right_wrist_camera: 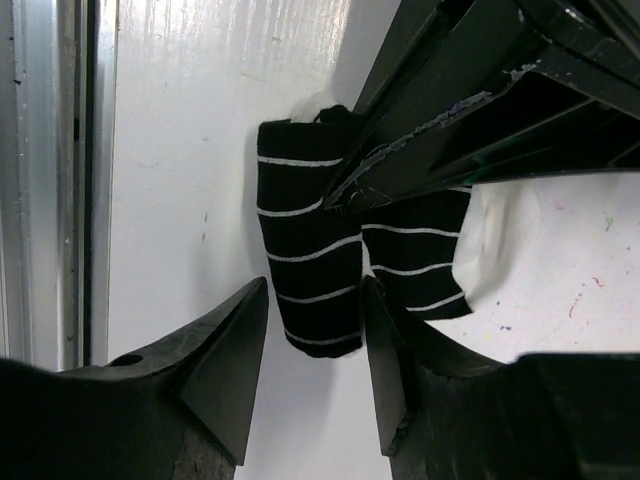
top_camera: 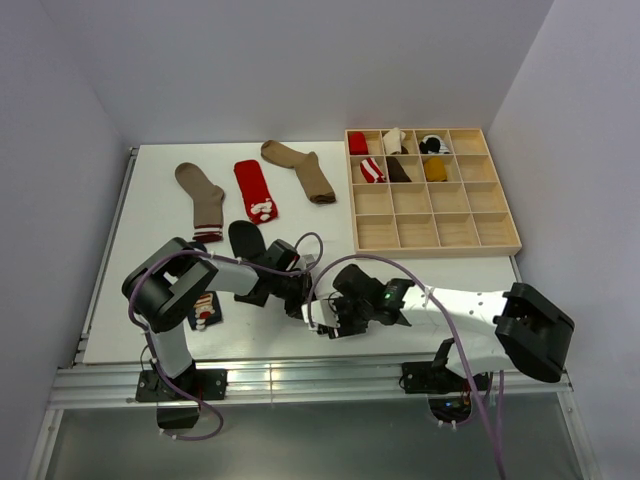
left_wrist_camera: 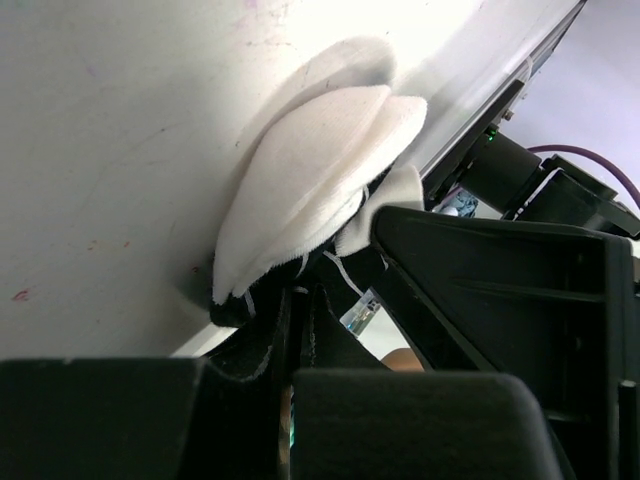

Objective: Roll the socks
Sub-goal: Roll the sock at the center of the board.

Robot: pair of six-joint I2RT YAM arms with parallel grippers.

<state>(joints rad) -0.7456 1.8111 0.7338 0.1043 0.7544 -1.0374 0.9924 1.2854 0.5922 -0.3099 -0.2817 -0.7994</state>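
Note:
A black sock with thin white stripes (right_wrist_camera: 310, 260) lies folded into a roll on the white table, and its white toe (left_wrist_camera: 310, 180) shows in the left wrist view. My left gripper (left_wrist_camera: 300, 310) is shut on the black part of this sock, reaching in from the upper right of the right wrist view. My right gripper (right_wrist_camera: 315, 340) is open, and the near end of the roll sits between its fingertips (right_wrist_camera: 225, 350). The left fingertip stands apart from the fabric. In the top view both grippers (top_camera: 297, 290) (top_camera: 318, 322) meet near the table's front and hide the sock. A plain black sock (top_camera: 246, 240) lies just behind them.
Two tan socks (top_camera: 203, 200) (top_camera: 300, 170) and a red sock (top_camera: 256, 190) lie flat at the back. Another dark sock (top_camera: 205, 310) lies under the left arm. A wooden compartment tray (top_camera: 435, 250) at the back right holds several rolled socks. The table's metal front rail (right_wrist_camera: 40, 200) is close.

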